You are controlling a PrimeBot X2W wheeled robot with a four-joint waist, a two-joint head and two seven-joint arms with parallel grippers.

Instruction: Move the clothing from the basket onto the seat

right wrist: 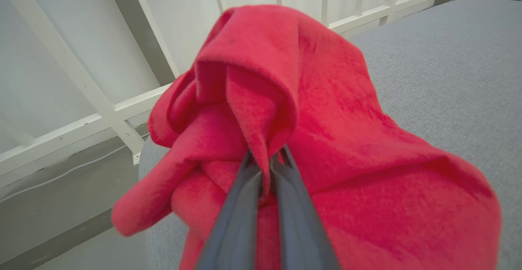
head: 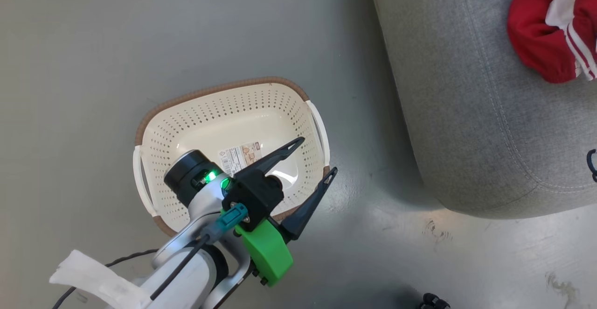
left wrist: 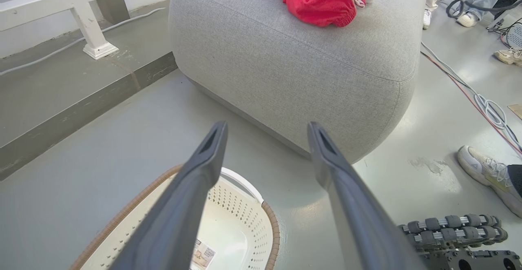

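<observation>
Over seat, clothing pinched in R end effector, L end effector spread above basket

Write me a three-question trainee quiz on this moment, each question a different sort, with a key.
1. True or false: the left tool grips the basket.
2. What does the right tool pinch? A. clothing B. a towel C. nothing
3. Fill in: the clothing lies on the grey ____.

Key
1. False: its jaws stand open above the basket.
2. A
3. seat
</observation>
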